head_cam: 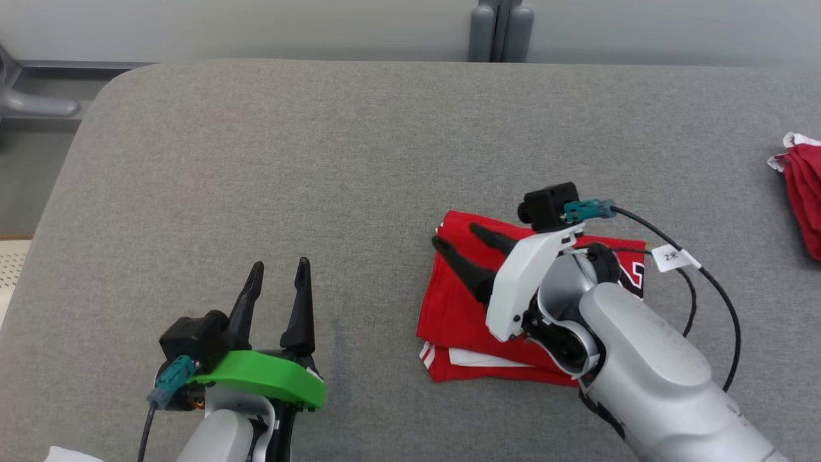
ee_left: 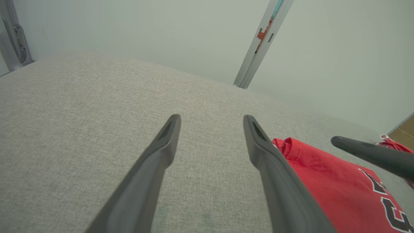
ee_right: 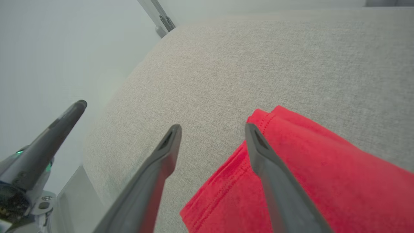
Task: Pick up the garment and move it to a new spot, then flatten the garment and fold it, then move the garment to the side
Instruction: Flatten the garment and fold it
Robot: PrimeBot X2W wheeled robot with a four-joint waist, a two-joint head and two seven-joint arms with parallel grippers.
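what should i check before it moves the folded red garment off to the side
1. The garment is folded into a compact stack: ok.
2. The right gripper is open, with nothing pinched between its fingers: ok.
3. Whether those fingers touch the cloth or hang above it: they hang above it.
4. The left gripper is open and apart from the garment: ok.
5. Bare table on the garment's left and far sides: ok.
6. The table's right edge is free: not ok, another red cloth lies there.
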